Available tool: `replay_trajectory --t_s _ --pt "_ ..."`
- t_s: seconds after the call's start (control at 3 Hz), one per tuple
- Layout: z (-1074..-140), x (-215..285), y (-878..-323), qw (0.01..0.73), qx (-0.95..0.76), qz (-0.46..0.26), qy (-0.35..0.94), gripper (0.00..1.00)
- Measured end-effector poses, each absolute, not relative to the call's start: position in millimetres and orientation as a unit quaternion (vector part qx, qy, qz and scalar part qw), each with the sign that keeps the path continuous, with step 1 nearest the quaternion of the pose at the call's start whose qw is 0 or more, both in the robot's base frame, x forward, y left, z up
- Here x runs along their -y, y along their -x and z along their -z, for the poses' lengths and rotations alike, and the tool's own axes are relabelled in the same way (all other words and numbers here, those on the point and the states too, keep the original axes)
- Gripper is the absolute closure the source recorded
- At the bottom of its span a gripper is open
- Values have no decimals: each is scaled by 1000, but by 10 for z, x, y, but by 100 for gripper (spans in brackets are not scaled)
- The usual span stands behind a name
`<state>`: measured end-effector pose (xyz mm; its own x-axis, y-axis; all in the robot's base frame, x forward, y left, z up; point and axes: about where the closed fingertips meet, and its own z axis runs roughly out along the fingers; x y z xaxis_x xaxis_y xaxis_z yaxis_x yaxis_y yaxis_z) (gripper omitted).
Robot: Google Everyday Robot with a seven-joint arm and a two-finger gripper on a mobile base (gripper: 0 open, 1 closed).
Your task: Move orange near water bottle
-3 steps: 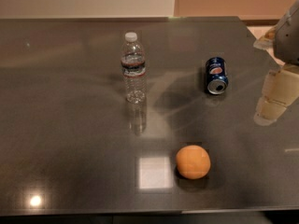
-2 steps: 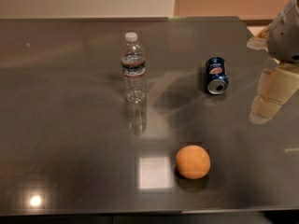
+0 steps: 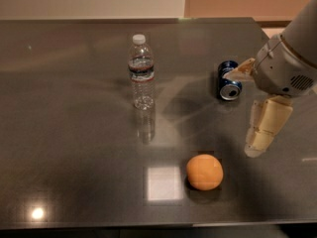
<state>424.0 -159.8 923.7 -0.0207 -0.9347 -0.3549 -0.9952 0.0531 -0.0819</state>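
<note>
The orange [image 3: 204,171] lies on the dark table [image 3: 74,133] near its front edge, right of centre. The water bottle [image 3: 141,72], clear with a white cap and a dark label band, stands upright further back and to the left of the orange. My gripper [image 3: 239,114] comes in from the right, above the table, to the right of and behind the orange and apart from it. Its cream fingers [image 3: 263,127] are spread open and hold nothing.
A blue Pepsi can [image 3: 229,80] lies on its side at the back right, just behind the gripper's upper finger. A bright light reflection [image 3: 163,183] sits on the table left of the orange. The table's right edge [image 3: 267,36] runs close to the arm.
My gripper has moved left and inward over the table, closer to the Pepsi can and the orange. The orange, bottle and can have not moved.
</note>
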Motion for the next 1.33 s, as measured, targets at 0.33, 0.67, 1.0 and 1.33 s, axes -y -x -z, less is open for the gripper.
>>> replay_trajectory --t_s 0.33,0.67,1.0,1.33 --pt "-9104 1454 -3977 164 -663 -129 719 0" --pt "-9005 1389 -3700 171 -626 -131 750 0" --pt "-8855 1326 -3525 173 -607 -127 765 0" --pt "-8686 1258 -3464 170 -604 -126 769 0"
